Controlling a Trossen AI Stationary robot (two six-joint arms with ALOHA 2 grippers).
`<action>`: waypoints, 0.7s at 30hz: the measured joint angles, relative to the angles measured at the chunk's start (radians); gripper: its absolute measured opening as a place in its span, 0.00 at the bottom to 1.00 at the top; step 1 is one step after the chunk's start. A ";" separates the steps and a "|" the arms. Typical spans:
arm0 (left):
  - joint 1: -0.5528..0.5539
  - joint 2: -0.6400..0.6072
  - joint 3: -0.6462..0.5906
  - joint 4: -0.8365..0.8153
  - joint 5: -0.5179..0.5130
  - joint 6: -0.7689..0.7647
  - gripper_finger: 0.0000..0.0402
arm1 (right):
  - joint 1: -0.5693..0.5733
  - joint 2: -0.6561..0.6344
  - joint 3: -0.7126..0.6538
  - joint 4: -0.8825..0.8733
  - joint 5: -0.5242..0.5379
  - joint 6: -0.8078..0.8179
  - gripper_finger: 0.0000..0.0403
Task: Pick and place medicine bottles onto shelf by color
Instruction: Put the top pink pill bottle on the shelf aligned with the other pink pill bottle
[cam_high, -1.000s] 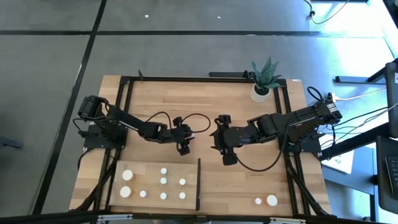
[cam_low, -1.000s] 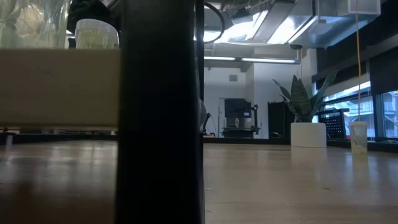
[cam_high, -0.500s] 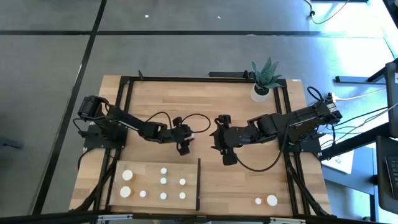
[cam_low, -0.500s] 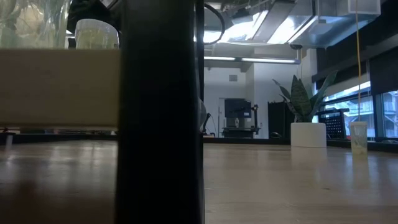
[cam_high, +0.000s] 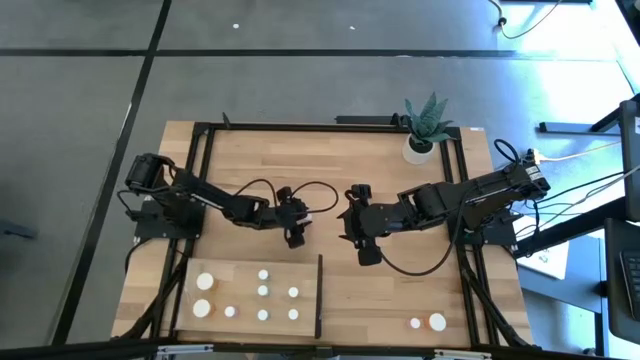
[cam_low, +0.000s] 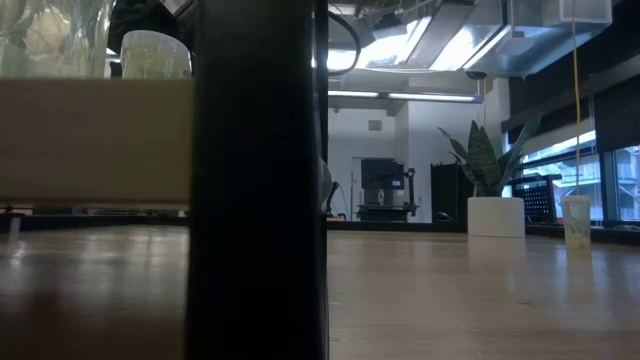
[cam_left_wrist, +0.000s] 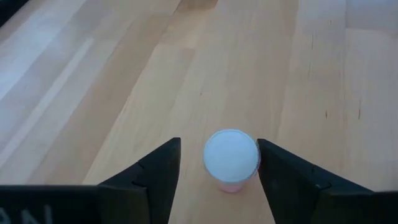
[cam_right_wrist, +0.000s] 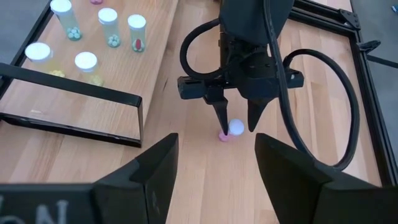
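High view shows both arms reaching toward the middle of the desk (cam_high: 260, 150). The left gripper (cam_high: 296, 240) hangs low over the wood just left of centre, and the right gripper (cam_high: 366, 256) sits just right of centre, well apart from it.

From the left wrist view, a small pink bottle (cam_left_wrist: 231, 158) with a round white cap stands upright on the desk between the left gripper's two dark fingers (cam_left_wrist: 155, 180). The fingers are spread wider than the cap, one on each side; a clear gap shows on one side, while the other finger is very close to the cap, and whether it touches cannot be told. Nothing is clamped.

The right wrist view looks across at the left arm and confirms this: its fingertips point down on either side of the pink bottle (cam_right_wrist: 231, 129). The right gripper's own fingers (cam_right_wrist: 149, 180) are wide apart and hold nothing.

The shelf (cam_high: 240, 268), a pale wood panel with a black upright strip along its right short edge, lies at the near left of the desk. Eight white-capped bottles (cam_high: 263, 291) stand on it, two larger ones at its left end. Two more bottles (cam_high: 436, 322) stand at the near right of the desk. A potted plant (cam_high: 424, 130) sits at the far right corner.
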 joint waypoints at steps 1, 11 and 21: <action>0.000 0.000 0.000 0.000 0.000 0.000 0.50 | 0.000 0.000 0.000 0.000 0.000 0.000 0.53; 0.000 0.000 0.000 0.001 0.011 -0.002 0.39 | 0.000 0.000 0.000 0.000 0.000 0.000 0.53; -0.001 0.000 0.000 0.004 0.025 -0.001 0.26 | 0.000 0.000 0.000 0.000 0.000 0.000 0.53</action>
